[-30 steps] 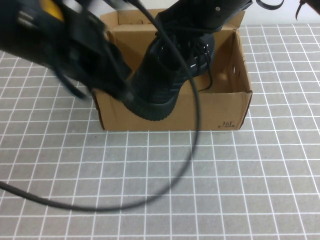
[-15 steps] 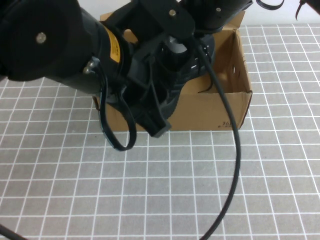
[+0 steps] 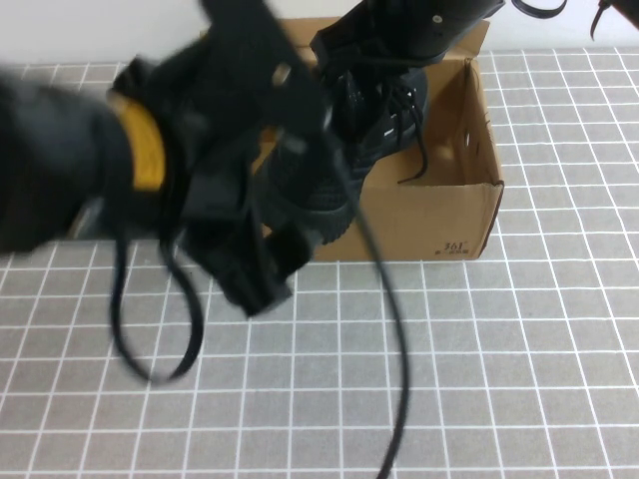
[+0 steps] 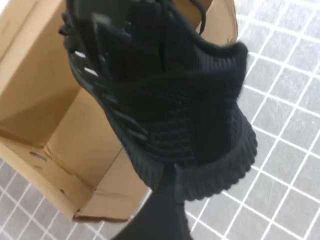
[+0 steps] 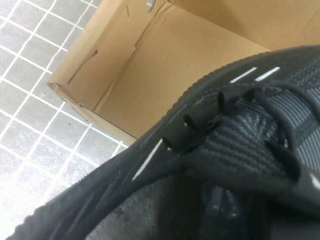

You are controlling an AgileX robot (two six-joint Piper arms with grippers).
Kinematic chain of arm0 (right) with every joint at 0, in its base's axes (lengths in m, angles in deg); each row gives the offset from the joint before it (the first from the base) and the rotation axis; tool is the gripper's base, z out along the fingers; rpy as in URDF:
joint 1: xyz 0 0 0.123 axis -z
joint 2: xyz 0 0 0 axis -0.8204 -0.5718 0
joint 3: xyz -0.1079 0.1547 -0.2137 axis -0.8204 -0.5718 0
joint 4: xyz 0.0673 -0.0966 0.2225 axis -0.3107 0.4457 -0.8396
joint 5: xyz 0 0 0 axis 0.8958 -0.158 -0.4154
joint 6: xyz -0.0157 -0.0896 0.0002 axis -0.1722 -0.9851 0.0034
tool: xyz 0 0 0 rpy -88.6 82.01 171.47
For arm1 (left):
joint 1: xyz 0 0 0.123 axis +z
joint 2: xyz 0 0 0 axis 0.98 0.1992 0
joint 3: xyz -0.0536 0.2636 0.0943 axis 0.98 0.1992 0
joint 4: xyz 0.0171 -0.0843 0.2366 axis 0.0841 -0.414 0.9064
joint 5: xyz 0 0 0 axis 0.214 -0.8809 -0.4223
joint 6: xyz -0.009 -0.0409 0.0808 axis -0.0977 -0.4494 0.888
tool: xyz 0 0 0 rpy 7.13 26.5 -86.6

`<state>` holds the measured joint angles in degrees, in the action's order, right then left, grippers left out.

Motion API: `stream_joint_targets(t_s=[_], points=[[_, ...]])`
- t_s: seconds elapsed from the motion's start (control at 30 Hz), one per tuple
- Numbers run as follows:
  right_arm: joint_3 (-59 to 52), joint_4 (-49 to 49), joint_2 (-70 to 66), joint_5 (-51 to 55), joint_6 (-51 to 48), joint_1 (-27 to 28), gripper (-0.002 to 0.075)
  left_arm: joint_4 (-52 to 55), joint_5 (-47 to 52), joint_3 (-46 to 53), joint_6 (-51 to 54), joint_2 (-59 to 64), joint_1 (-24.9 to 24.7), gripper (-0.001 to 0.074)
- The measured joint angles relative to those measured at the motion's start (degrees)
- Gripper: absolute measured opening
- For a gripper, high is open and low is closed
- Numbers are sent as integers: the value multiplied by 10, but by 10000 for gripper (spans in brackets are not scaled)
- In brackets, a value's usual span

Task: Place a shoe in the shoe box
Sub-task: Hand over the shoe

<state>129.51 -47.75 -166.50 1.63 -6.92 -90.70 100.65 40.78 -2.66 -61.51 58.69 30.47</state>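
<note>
Grid table [image 3: 519, 379], shoe [image 3: 349, 150] over shoe box [image 3: 439, 215]

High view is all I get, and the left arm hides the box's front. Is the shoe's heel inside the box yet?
Observer: No. The left wrist view shows the shoe's heel sticking out past the shoe box wall, over the table.
Operator: Anything lying inside the box?
Observer: The right wrist view shows only bare cardboard in the part it sees.
Operator: Where are the pincers?
Observer: The left pincer sits in front of the box, just under the heel. The right pincer is up at the shoe's lace end, over the box.
</note>
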Motion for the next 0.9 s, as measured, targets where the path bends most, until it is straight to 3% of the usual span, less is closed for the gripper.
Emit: stream_joint_targets(t_s=[0.2,0.4,0.67,0.9], points=[[0,-1,0,-4,-7,0,-1,7,-152,107,-55,-45,0,669],[0,-2,0,-14,-10,0,0,12,-254,124,-112,-29,0,670],[0,-4,0,-14,-10,2,-1,139,-299,127,-272,-4,3,670],[0,-17,-1,-18,-10,5,-1,204,-322,127,-368,25,47,670]])
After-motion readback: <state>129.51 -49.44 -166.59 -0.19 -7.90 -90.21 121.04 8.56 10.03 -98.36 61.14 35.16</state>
